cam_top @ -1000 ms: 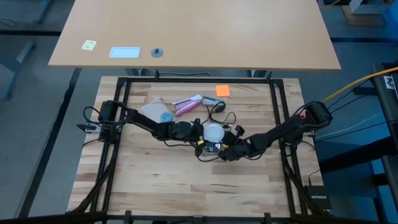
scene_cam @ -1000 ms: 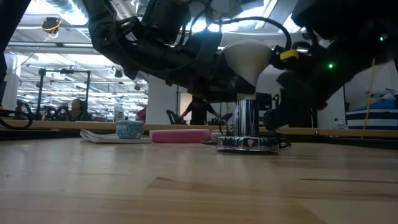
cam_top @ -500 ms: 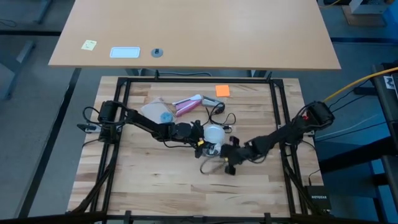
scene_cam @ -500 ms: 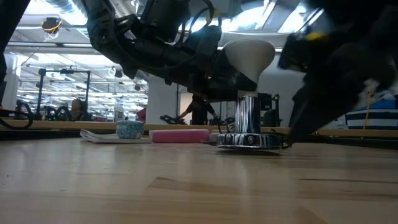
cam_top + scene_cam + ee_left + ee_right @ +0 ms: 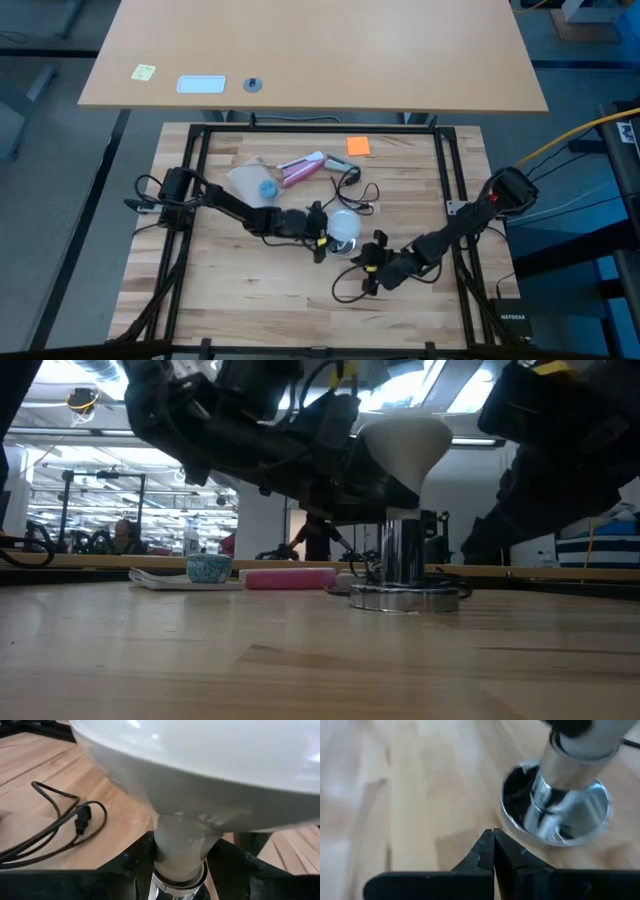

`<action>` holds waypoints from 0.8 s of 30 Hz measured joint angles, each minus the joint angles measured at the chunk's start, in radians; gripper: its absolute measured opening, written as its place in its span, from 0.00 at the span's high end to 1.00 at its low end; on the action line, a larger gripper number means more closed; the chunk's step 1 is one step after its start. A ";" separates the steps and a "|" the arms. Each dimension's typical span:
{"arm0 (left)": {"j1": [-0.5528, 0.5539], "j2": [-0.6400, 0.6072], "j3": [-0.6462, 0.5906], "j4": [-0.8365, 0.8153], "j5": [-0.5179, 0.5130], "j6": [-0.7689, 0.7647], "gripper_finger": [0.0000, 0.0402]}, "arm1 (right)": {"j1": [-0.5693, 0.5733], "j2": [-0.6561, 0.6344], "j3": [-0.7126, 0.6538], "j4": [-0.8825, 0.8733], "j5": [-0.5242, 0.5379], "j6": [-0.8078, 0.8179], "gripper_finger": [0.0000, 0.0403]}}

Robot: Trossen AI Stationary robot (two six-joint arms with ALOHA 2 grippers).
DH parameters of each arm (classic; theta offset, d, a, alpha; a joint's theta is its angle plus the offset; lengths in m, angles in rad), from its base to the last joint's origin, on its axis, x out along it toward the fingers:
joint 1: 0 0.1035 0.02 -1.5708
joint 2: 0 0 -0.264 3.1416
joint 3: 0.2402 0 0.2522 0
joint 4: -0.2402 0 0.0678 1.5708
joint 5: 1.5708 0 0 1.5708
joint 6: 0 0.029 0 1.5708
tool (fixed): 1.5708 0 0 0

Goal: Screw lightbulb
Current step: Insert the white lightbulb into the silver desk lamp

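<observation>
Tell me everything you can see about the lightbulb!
The lightbulb is frosted white, round on top, narrowing to a neck. It stands upright in a shiny metal socket near the middle of the wooden table. The left gripper is holding its neck. The right gripper, shut, sits apart from it.

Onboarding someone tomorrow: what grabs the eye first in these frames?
The white lightbulb sits upright in the shiny socket at mid-table, its neck clamped by the left tool. Just in front, the right tool is shut and empty. Behind lie a pink-and-white tube and an orange note.
</observation>
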 joint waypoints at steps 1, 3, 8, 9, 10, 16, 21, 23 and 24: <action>-0.013 0.009 0.001 0.003 -0.024 -0.001 0.63 | 0.000 0.015 0.000 0.040 -0.004 0.001 1.00; -0.032 0.021 0.002 0.014 -0.071 -0.008 0.63 | 0.000 0.051 0.000 0.117 -0.020 0.001 1.00; -0.045 0.026 0.000 0.042 -0.102 -0.010 0.63 | -0.002 0.129 0.001 0.233 -0.022 0.003 1.00; -0.045 0.027 -0.001 0.050 -0.102 -0.009 0.63 | -0.002 0.138 0.001 0.233 -0.022 0.008 1.00; -0.045 0.027 -0.001 0.057 -0.102 -0.009 0.63 | -0.002 0.147 0.001 0.231 -0.021 0.022 1.00; -0.042 0.028 -0.002 0.063 -0.098 -0.010 0.63 | -0.003 0.178 0.001 0.217 0.035 0.071 1.00; -0.042 0.028 -0.002 0.067 -0.098 -0.033 0.63 | -0.003 0.179 0.001 0.165 0.102 0.133 1.00; -0.042 0.028 -0.002 0.067 -0.098 -0.034 0.63 | -0.003 0.179 0.001 0.148 0.120 0.179 1.00; -0.042 0.028 -0.002 0.067 -0.098 -0.035 0.63 | -0.003 0.179 0.001 0.140 0.131 0.201 1.00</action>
